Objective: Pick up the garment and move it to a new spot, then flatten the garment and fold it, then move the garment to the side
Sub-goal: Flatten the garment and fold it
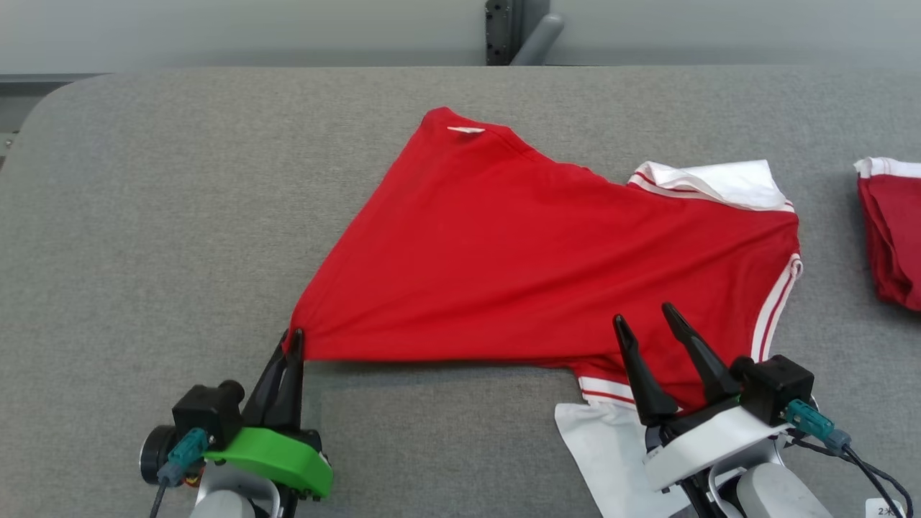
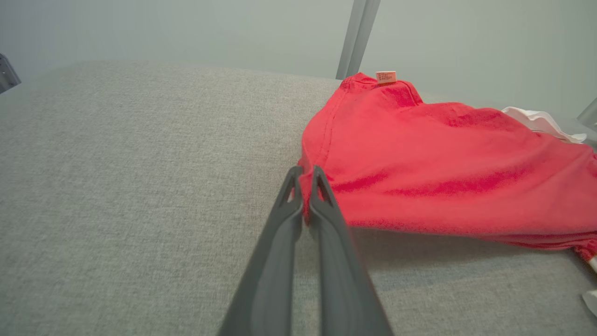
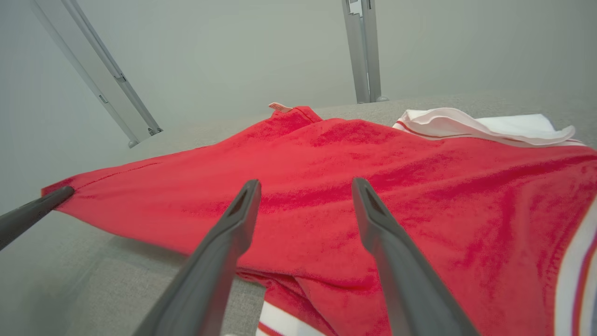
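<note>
From the head camera I see the red garment (image 1: 532,252) spread across the middle of the grey table (image 1: 180,216), its near-left corner drawn out to a point. My left tool (image 1: 291,337) is closed on that corner. The left wrist camera makes the grip plainer: the two fingers are pressed together with red fabric pinched between their tips, and the cloth beside them is lifted a little off the table. My right tool (image 1: 644,316) stands wide open over the garment's near-right part, and from its own wrist camera I cannot tell whether the fingers touch the fabric. That same camera catches a finger of the left tool at its left edge, holding the corner. The head camera alone gives me the layout: the white collar (image 1: 719,180) at the far right, a small white label (image 1: 465,130) at the far tip, white cloth (image 1: 604,446) beside the right tool, and a second red pile (image 1: 892,230) well apart at the table's right edge.
</note>
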Available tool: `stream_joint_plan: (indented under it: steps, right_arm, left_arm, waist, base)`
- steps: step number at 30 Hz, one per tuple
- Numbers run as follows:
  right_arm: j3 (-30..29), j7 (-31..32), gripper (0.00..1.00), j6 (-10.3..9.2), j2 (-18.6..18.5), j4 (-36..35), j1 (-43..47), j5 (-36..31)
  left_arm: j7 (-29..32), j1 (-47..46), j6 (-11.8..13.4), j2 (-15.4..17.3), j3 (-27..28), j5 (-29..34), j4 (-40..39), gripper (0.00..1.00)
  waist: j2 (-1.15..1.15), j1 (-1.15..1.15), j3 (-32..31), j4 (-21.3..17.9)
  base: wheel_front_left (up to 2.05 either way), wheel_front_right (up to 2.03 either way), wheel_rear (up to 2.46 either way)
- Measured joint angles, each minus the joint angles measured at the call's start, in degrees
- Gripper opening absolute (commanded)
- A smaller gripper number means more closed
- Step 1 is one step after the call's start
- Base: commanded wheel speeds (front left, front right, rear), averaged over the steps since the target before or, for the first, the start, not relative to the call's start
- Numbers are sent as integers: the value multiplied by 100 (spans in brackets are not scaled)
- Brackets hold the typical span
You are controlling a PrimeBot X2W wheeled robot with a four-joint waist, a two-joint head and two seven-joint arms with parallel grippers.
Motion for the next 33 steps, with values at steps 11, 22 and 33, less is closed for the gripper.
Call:
stream_joint_plan:
  steps: [11,22,33]
  right_arm:
    - [141,0,100,0,-32,7,-110,16]
    - [135,1,100,0,-56,-15,-321,15]
    - [21,0,100,0,44,41,-116,51]
  left_arm:
    - [1,-20,0,-46,68,109,258,0]
    - [0,-987,58,-29,655,377,1384,16]
    - [1,-821,145,-62,1247,603,1516,100]
  waist:
    - [0,0,-147,163]
    - [0,0,216,-604]
    - [0,0,-58,-1117]
  base:
    - [0,0,0]
    - [0,0,0]
    - [0,0,0]
